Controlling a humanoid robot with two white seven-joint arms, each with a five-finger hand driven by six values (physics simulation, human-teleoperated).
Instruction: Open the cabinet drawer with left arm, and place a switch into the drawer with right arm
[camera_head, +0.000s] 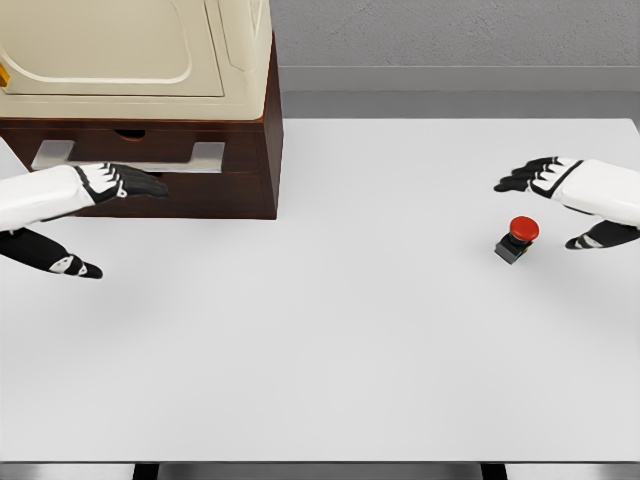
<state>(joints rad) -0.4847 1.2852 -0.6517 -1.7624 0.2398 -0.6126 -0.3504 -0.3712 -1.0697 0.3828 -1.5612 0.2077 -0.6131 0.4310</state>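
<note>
Reaching left hand (95, 215) spread, seemingly near drawer (130, 147), right hand (575, 205) empty

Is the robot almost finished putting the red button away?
Not yet. Nothing looks done: the drawer is barely open, if at all. The left hand reaches toward its front, holding nothing. The right hand is open beside the button, which sits on the table. Opening, picking up and placing remain.

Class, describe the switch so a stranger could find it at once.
Start at the white table and look to its right side, far from the brown cabinet. Just before the right hand sits the switch: a small dark box with a round red cap.
</note>
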